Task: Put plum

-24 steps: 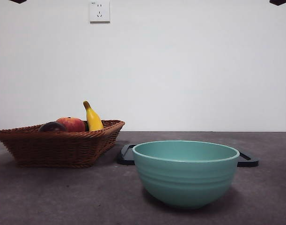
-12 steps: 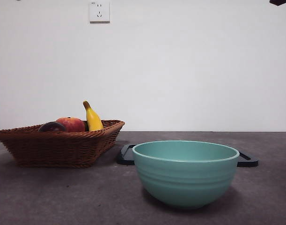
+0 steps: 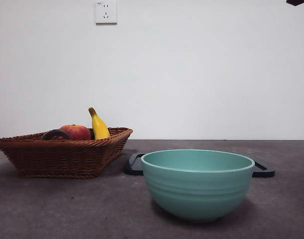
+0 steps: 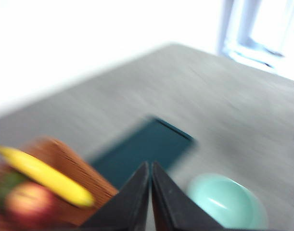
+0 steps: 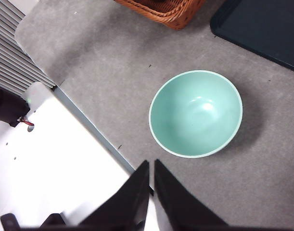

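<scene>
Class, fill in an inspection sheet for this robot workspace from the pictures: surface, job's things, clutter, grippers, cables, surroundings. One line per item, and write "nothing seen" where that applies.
Surface: grey table, matte, a few small specks.
Job's things: plum lies in the wicker basket, only its top showing over the rim; teal bowl stands empty, apart from the basket.
Clutter: red-orange fruit and banana share the basket; dark tray lies flat behind the bowl.
Grippers: left gripper shut, high above the basket and tray, its view blurred; right gripper shut, above the table edge near the bowl. Neither holds anything.
Cables: a small red wire at the black mount on the white robot base.
Surroundings: white wall with a socket.
</scene>
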Robot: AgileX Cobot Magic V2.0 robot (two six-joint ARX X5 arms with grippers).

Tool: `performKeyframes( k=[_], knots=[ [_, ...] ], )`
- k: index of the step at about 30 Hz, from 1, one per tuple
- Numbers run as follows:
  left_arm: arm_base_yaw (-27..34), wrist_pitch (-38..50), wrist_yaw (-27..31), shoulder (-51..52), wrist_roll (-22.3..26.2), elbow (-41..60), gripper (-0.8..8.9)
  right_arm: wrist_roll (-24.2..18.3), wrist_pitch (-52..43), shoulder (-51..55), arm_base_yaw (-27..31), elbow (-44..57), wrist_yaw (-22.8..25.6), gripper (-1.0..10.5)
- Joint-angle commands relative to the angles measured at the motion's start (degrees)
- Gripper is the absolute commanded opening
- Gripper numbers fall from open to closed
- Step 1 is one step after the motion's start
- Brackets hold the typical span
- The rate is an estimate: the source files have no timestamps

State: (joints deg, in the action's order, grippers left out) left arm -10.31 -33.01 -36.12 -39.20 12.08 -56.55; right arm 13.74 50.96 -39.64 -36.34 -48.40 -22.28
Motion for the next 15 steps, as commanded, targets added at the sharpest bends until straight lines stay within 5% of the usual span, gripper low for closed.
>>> performKeyframes(
  k=[1,15],
  knots=[
    [2.8,6.86,4.61,3.3,-0.46,2.67,0.08,-0.52,-0.42,-0.31,-0.44,-0.94,0.17,0.1],
    [9.55,27.61,24.0,23.87,-5.11,31.1,0.08,-0.52,-0.44,-0.31,-0.44,-0.94,0.17,0.1]
  ],
)
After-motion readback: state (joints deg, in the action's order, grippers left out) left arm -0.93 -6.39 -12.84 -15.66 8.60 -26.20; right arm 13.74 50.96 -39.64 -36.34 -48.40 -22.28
